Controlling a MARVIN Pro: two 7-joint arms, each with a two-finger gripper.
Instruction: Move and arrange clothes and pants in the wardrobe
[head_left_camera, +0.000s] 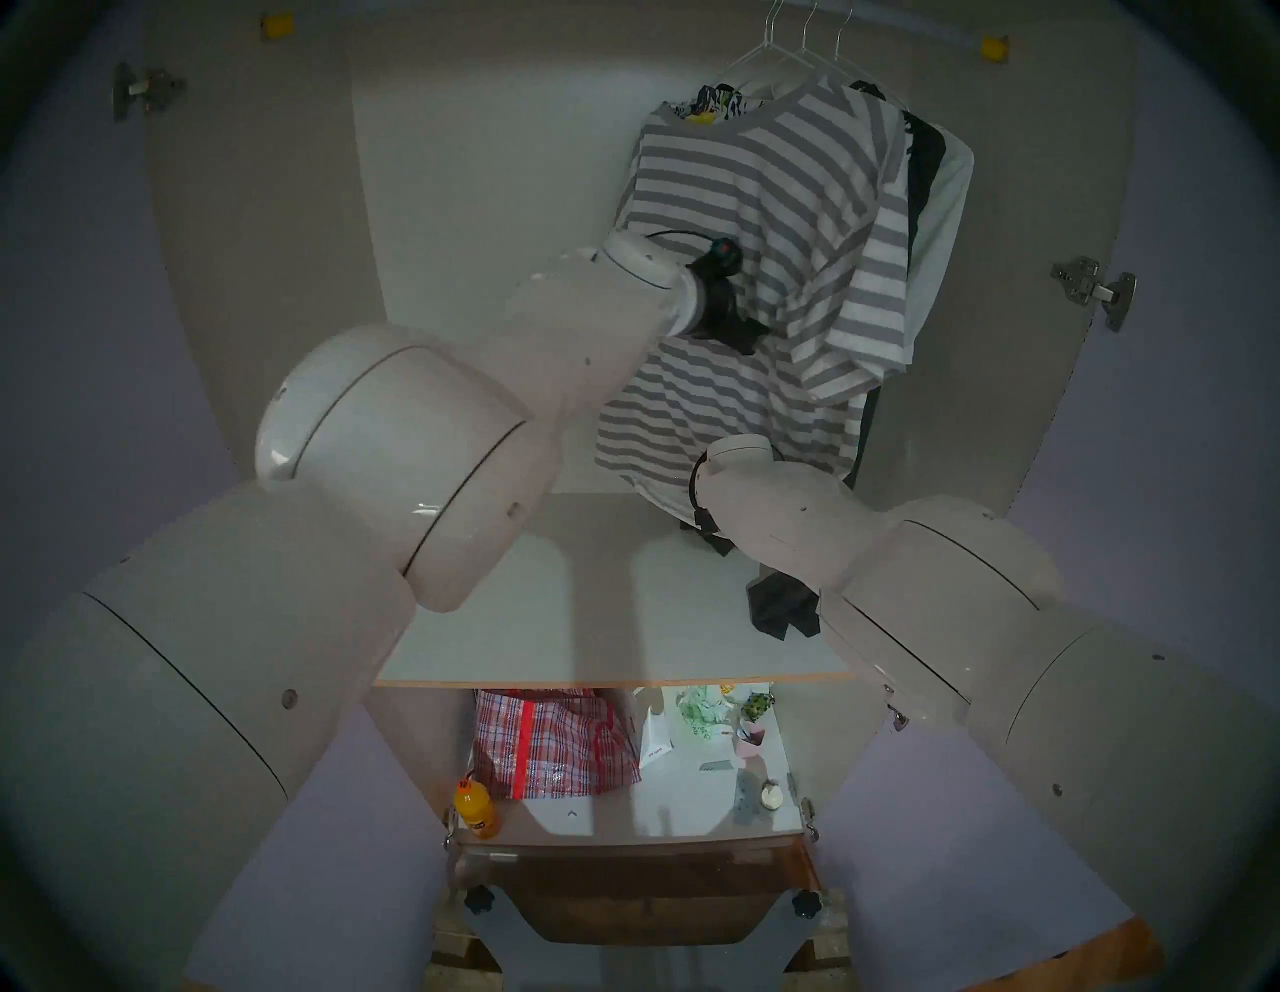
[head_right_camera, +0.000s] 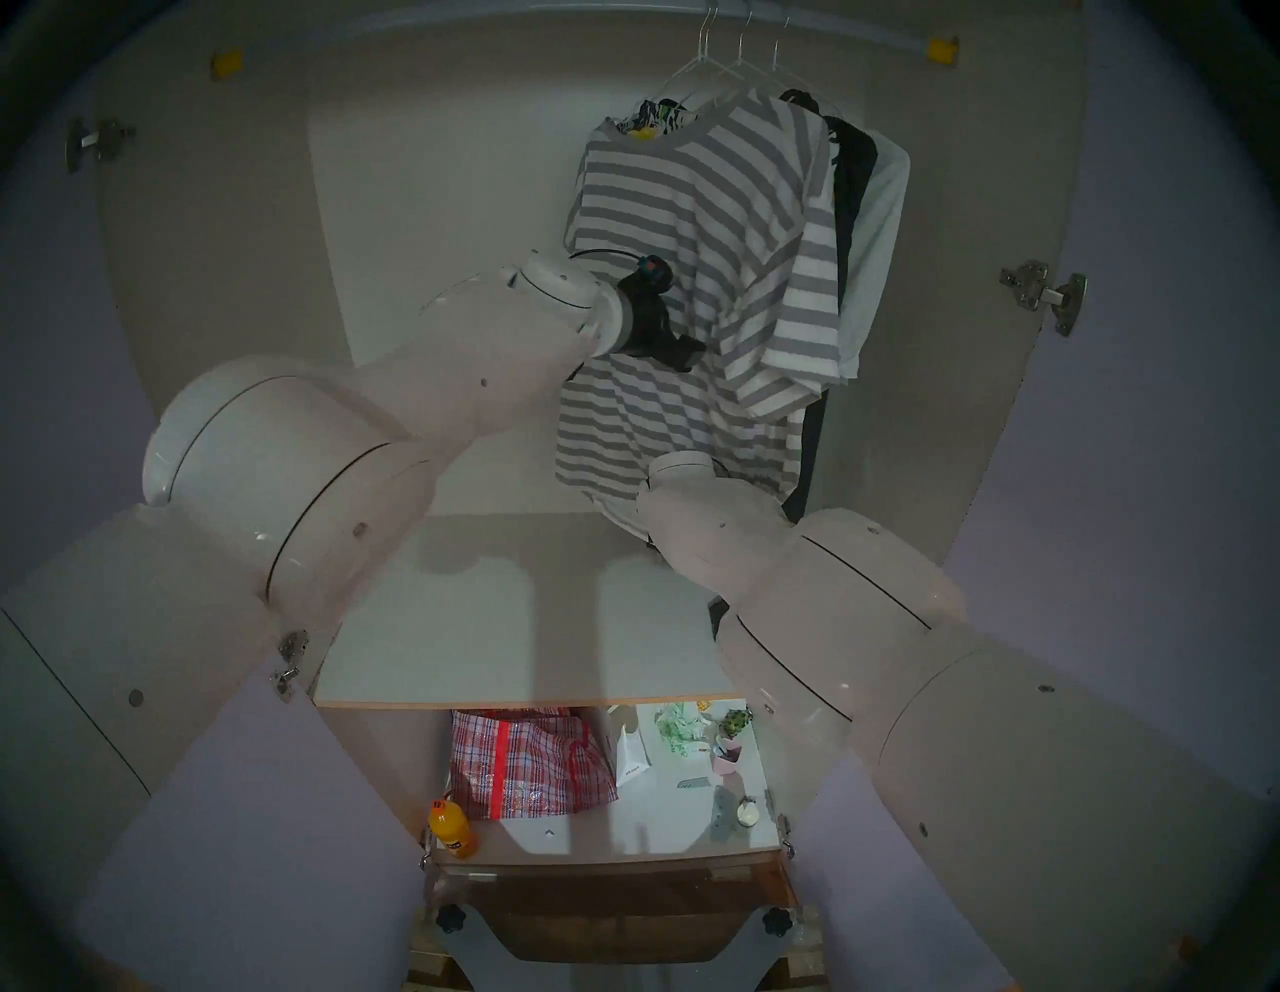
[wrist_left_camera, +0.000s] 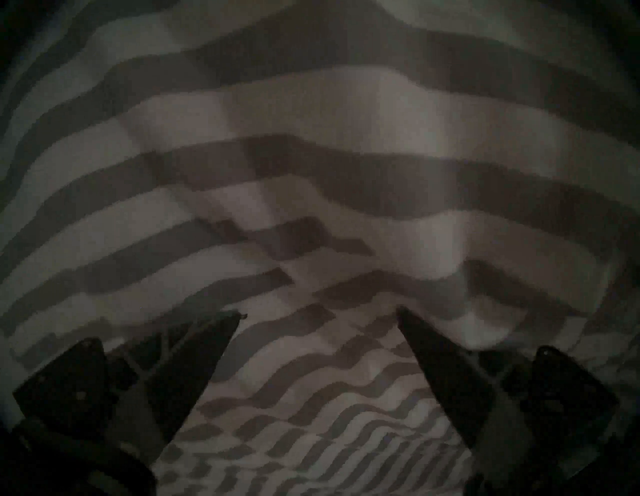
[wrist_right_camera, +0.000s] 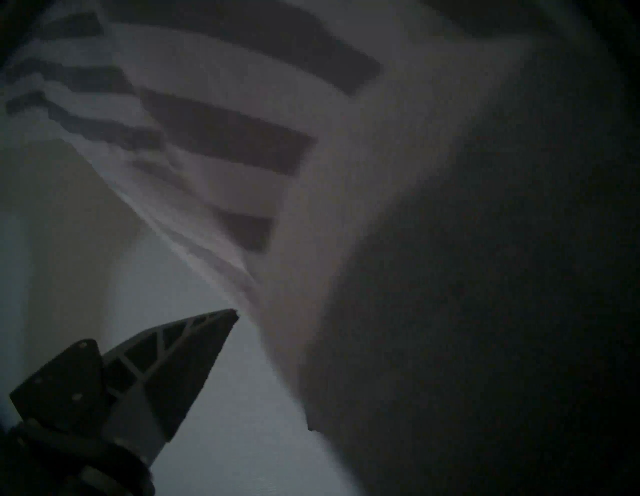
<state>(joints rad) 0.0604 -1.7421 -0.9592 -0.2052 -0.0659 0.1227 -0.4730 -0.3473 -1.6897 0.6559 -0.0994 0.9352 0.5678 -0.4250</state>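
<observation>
Head stereo left view: wardrobe (head_left_camera: 443, 228) stood open before you; rail (head_left_camera: 921, 31) carried hangers bunched at right end. Striped T-shirt (head_left_camera: 734, 201) hung foremost, black pants (head_left_camera: 925, 159) and white blouse (head_left_camera: 952, 194) behind it. Your left gripper (wrist_left_camera: 318, 313) faced shirt front, jaws spread, nothing held, likely for shifting it. Your right gripper (wrist_right_camera: 194, 363) showed one finger only; its jaws were open.

Both head views look down into the wardrobe (head_left_camera: 263, 291), sharing the striped T-shirt (head_left_camera: 748, 228) at one o'clock; the left wrist view presses close against it, the right wrist view peers obliquely downward at its hem
</observation>
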